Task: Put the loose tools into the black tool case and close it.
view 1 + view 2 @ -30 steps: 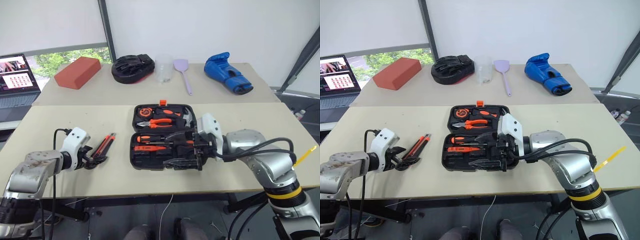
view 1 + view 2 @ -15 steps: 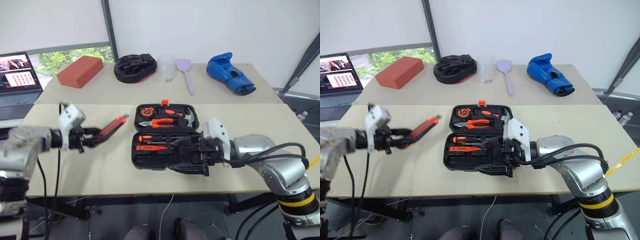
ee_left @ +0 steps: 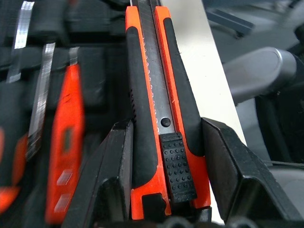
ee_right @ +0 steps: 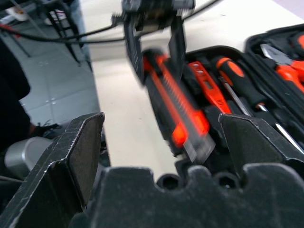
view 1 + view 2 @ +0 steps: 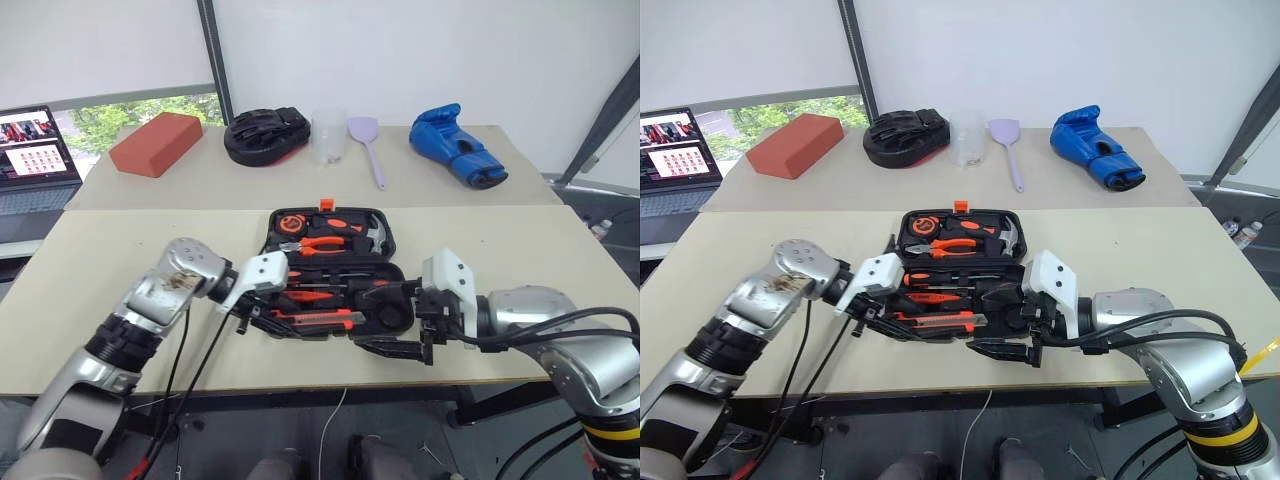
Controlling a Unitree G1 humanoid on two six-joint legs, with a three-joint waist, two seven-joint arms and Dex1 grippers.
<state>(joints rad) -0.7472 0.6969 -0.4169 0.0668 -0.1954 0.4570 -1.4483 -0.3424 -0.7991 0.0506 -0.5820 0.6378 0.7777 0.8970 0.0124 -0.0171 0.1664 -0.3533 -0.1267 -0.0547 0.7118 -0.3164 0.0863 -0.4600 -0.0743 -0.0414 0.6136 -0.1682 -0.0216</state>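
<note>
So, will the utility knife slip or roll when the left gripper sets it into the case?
Probably not. The utility knife has flat sides and rubbery black grips, so it should not roll. It looks stiff and light. The left gripper holds it firmly; the case lies open.

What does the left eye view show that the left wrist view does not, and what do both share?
Left eye view alone: the right claw open beside the black tool case, plus the blue glove and red block on the far table. Left wrist view alone: the ribbed slider on the knife. Both: the left claw shut on the utility knife over the case.
</note>
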